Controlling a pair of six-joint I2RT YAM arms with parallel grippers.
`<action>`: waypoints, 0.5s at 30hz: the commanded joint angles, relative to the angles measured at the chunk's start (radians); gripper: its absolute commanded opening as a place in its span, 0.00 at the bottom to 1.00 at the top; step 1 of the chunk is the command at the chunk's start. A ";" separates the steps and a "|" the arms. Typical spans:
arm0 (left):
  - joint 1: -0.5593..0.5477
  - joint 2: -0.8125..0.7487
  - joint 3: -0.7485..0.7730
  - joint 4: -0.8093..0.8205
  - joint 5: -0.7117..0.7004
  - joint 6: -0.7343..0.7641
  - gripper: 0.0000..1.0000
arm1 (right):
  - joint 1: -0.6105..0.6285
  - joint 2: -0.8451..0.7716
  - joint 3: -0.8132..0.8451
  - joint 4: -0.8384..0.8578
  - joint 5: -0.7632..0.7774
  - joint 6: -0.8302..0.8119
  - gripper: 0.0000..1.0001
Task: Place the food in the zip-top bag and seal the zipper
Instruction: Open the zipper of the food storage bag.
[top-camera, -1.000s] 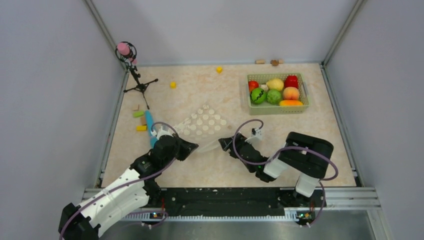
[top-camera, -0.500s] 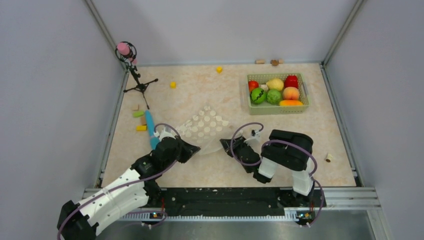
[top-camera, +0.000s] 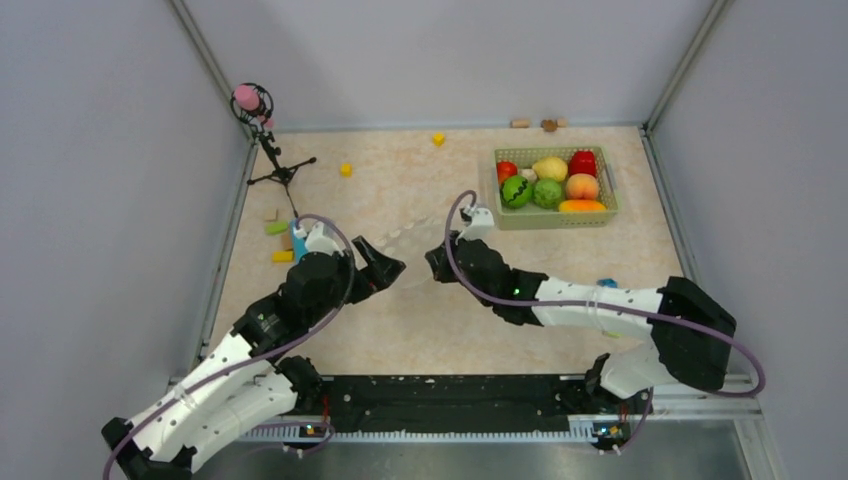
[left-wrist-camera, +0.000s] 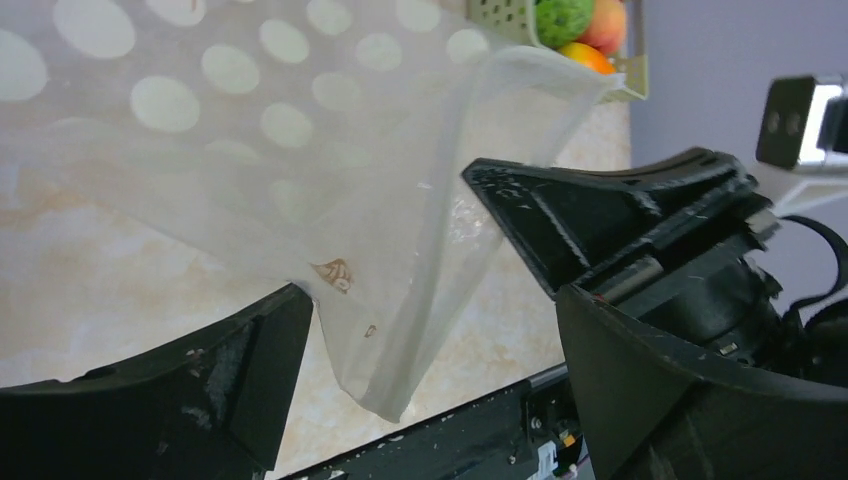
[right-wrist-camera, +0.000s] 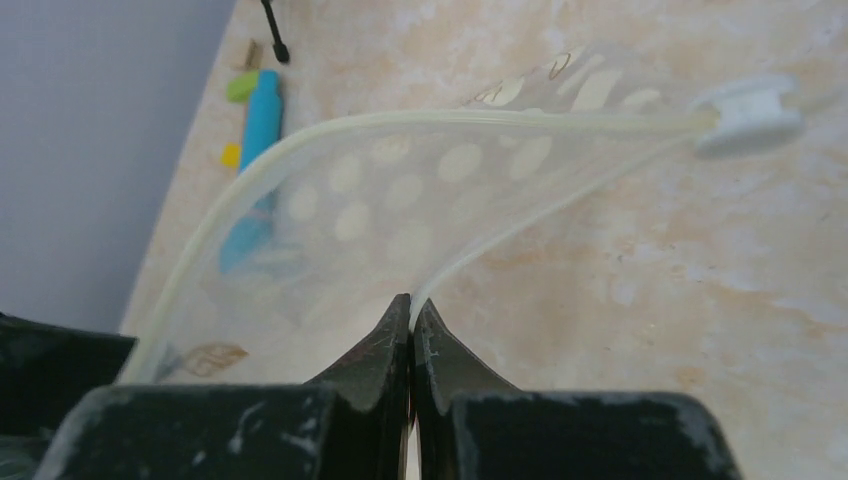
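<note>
The zip-top bag (top-camera: 408, 238) hangs off the table between my two grippers, clear with white dots (left-wrist-camera: 300, 150). My right gripper (right-wrist-camera: 412, 305) is shut on the bag's mouth edge, where the whitish zipper (right-wrist-camera: 400, 124) arcs away to a white slider (right-wrist-camera: 745, 115). My left gripper (left-wrist-camera: 430, 330) stands wide open with the bag's lower corner hanging loose between its fingers (left-wrist-camera: 220, 380). In the top view the left gripper (top-camera: 385, 270) and right gripper (top-camera: 437, 262) face each other mid-table. The food (top-camera: 550, 180) lies in the green basket (top-camera: 606, 213), with the striped melon (top-camera: 517, 190) at its left.
A small tripod stand (top-camera: 270, 150) is at the back left. Coloured blocks (top-camera: 278, 228) and a blue tube (right-wrist-camera: 255, 150) lie by the left wall. Yellow cubes (top-camera: 345, 170) sit farther back, and corks (top-camera: 520, 123) by the back wall. A small blue piece (top-camera: 606, 283) lies by the right arm.
The left gripper opened and let go of the bag. The right gripper shut on the bag's mouth edge and carried it up and away from the bases; both arms rose.
</note>
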 joint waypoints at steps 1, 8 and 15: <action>-0.004 0.063 0.166 0.014 0.102 0.228 0.97 | 0.010 -0.044 0.224 -0.591 -0.091 -0.279 0.00; -0.004 0.074 0.303 -0.056 0.076 0.331 0.97 | 0.009 -0.178 0.427 -0.747 -0.018 -0.464 0.00; -0.004 0.012 0.214 0.097 0.284 0.387 0.98 | 0.010 -0.273 0.522 -0.818 -0.054 -0.631 0.00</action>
